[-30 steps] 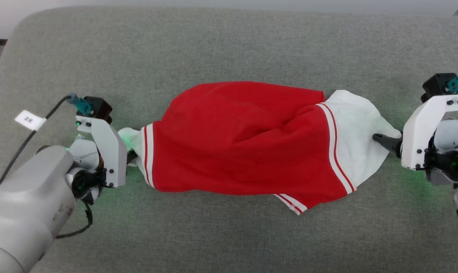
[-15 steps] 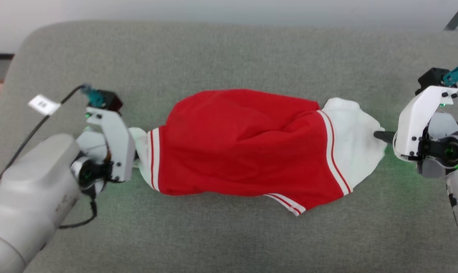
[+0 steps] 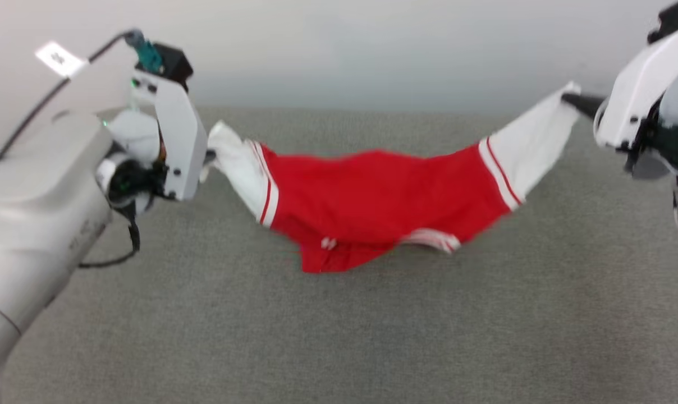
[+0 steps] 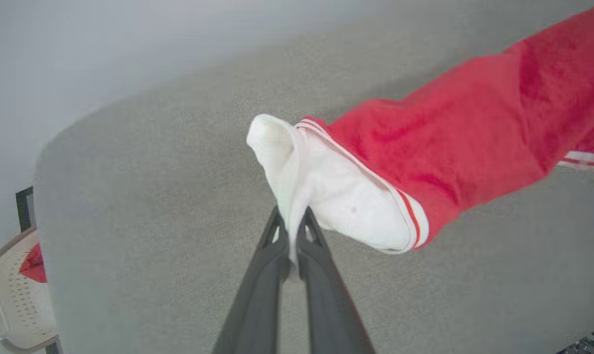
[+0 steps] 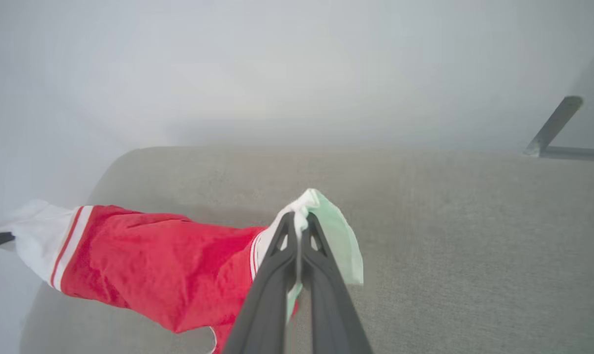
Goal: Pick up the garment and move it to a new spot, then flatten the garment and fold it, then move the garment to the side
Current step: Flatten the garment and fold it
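The garment (image 3: 384, 207) hangs in the air like a hammock, its long axis running from 9 to 3 o'clock in the head view. The red body sags in the middle. The lowest fold, at 6 o'clock, is close over the counter (image 3: 339, 336), but the blur hides whether it touches.

The left tool (image 3: 207, 160) is clenched on one white sleeve at the 9 o'clock end. The right tool (image 3: 569, 98) is clenched on the other sleeve at the 2 o'clock end and sits higher in that view.

Neither arm is nearer, since each holds one end and the cloth lies between them. From the left tool the garment runs off towards 3 o'clock, and from the right tool towards 9. Carrying it to a new spot likely depends on both tools travelling together and staying apart along that axis. Otherwise the sag will probably deepen and drag.

The head view gives the whole span and the droop, but not the pinch itself. Each wrist view shows that pinch closely, with the fingers pressed together and a thin edge of white cloth between them.

The left wrist view also catches a pale basket (image 4: 12, 290) at 8 o'clock, beyond the counter's edge, with something red in it. No lettering shows on the garment.
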Motion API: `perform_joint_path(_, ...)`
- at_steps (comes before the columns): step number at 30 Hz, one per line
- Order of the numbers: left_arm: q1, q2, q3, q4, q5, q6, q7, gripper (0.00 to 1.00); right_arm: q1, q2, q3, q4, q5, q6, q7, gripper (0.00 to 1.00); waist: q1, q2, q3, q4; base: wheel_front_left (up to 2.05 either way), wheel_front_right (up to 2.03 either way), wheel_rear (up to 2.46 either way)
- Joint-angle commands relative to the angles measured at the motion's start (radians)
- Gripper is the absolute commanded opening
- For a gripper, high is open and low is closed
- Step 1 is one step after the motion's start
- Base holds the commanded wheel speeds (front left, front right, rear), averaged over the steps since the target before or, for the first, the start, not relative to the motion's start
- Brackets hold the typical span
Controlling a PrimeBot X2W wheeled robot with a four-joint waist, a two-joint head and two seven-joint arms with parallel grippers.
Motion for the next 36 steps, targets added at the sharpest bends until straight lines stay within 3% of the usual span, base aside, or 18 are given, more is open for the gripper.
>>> perform_joint_path(1, -0.026, 0.002, 0.002, 0.005, 0.001, 0.001, 0.006, 0.0, -0.038, 0.003, -0.008, 0.011, -0.016, 0.0, -0.03, 0.0, 0.0, 0.0, -0.055, -0.021, 0.0, 0.0, 0.0)
perform_joint_path(15, -0.27, -0.011, 0.064, 0.128, 0.028, 0.001, -0.136, 0.0, -0.327, 0.055, -0.014, 0.151, -0.14, 0.0, -0.338, 0.0, 0.0, 0.0, -0.097, -0.071, 0.0, 0.0, 0.0)
perform_joint_path(26, -0.39, -0.053, 0.091, 0.276, 0.064, 0.003, -0.271, 0.0, -0.464, 0.076, 0.05, 0.235, -0.189, 0.0, -0.586, 0.0, 0.0, 0.0, -0.078, -0.11, 0.0, 0.0, 0.0)
perform_joint_path(31, -0.439, -0.078, 0.101, 0.329, 0.065, 0.003, -0.304, 0.0, -0.523, 0.071, 0.089, 0.282, -0.184, 0.0, -0.644, 0.0, 0.0, 0.0, -0.012, -0.125, 0.0, 0.0, 0.0)
perform_joint_path(36, -0.5, -0.084, 0.099, 0.35, 0.079, 0.002, -0.309, 0.0, -0.579, 0.056, 0.127, 0.306, -0.18, 0.0, -0.67, 0.0, 0.0, 0.0, 0.126, -0.141, 0.0, 0.0, 0.0)
